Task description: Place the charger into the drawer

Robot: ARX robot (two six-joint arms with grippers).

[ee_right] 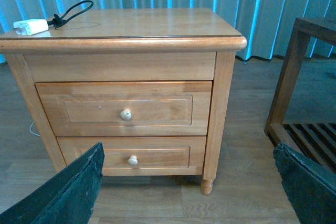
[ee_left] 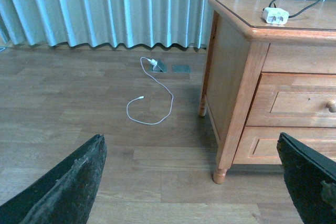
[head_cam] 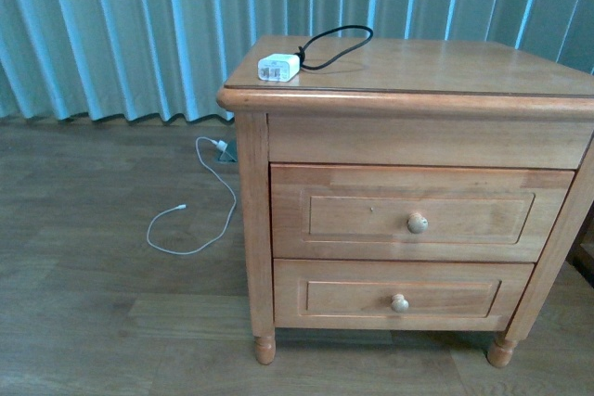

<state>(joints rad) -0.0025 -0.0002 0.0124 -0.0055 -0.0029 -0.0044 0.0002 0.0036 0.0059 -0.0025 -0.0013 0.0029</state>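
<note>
Left gripper point(ee_left: 190, 137) and right gripper point(ee_right: 188, 147) gape empty, both partly cropped. Charger point(head_cam: 278, 67) sits near nightstand's point(head_cam: 464, 67) front-left edge; drawer point(head_cam: 408, 213) apparently shut.

left gripper point(ee_left: 189, 142), right gripper point(ee_right: 187, 148) — jaws spread wide

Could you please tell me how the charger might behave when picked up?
The charger block looks small and boxy, so probably light and stiff. Its thin black cable lies in a loop, so it would likely dangle and drag behind.

Bedroom-like home: nightstand point(head_cam: 408, 90), curtains point(head_cam: 139, 25), wood floor point(head_cam: 93, 303)
</note>
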